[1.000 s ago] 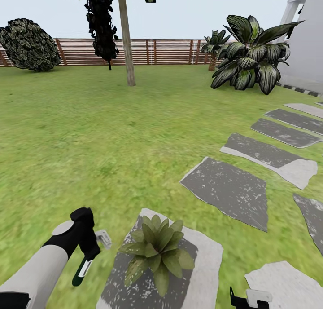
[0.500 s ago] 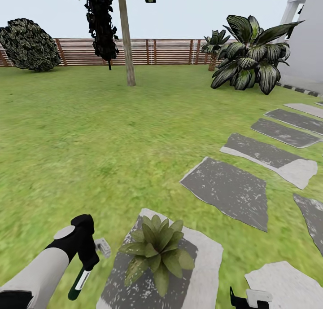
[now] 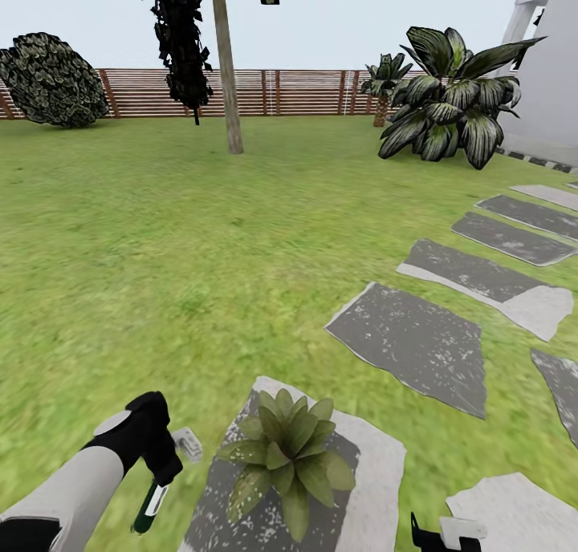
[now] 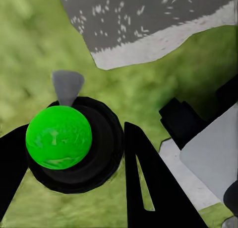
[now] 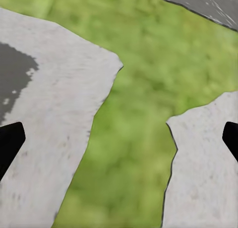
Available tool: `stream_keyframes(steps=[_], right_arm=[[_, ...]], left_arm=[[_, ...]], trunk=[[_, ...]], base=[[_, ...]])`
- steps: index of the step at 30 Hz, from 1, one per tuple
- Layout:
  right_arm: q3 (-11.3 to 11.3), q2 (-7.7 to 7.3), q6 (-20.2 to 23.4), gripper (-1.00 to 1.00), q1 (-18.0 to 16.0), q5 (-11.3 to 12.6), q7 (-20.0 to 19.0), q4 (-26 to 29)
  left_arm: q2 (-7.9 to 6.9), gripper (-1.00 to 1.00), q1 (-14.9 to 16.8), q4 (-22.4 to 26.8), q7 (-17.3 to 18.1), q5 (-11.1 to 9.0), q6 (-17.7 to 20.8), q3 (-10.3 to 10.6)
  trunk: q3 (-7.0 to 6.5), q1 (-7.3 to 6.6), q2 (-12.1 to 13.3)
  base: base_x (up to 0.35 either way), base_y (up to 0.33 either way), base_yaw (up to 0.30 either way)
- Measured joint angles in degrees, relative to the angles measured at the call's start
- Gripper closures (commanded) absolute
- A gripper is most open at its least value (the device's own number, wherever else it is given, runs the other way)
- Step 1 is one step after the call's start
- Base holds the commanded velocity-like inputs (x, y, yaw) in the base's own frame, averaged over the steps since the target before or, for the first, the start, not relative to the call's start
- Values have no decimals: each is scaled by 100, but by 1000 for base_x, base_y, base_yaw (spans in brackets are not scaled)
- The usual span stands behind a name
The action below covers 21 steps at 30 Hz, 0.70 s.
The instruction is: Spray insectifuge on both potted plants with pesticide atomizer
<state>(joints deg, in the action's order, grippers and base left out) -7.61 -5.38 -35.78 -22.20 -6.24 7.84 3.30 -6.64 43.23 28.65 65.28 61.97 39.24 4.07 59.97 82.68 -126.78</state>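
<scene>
A potted plant (image 3: 289, 456), a rosette of broad green leaves, stands on a grey stepping stone (image 3: 365, 488) near the bottom of the head view. I make out white specks of insectifuge on some of its leaves. The second potted plant is out of view. Just left of the plant, my left gripper (image 3: 158, 478) is shut on the pesticide atomizer (image 3: 149, 504), whose whitish nozzle head (image 3: 189, 444) points toward the plant. In the left wrist view the atomizer (image 4: 59, 138) is a dark round body showing green between black fingers (image 4: 148, 183). My right gripper (image 5: 119, 138) hangs open over grass.
Lawn (image 3: 160, 255) stretches to a brown slat fence (image 3: 305, 92). Several stepping stones (image 3: 409, 343) run off to the right. A tree trunk (image 3: 226, 71), a round dark bush (image 3: 52, 79) and large striped-leaf palms (image 3: 449, 95) stand at the back, beside a white wall (image 3: 554, 71).
The head camera has shifted a little, so the stones and plant sit slightly lower. My left gripper has sunk a bit with the atomizer still in it.
</scene>
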Motion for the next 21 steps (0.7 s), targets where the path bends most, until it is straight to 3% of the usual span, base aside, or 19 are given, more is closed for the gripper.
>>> stream_keyframes(steps=[5,14,21], right_arm=[[0,0,2,-100,0,0,0,0],[0,-1,1,-100,0,0,0,0],[0,0,3,-100,0,0,0,0]], left_arm=[[45,100,8,61,-60,-62,-150,-2],[48,100,1,5,-72,14,-180,37],[-13,100,-225,-112,-83,25,-210,52]], trunk=[[0,0,0],[0,0,0],[0,0,0]], base=[[0,0,0],[46,36,0],[1,1,0]])
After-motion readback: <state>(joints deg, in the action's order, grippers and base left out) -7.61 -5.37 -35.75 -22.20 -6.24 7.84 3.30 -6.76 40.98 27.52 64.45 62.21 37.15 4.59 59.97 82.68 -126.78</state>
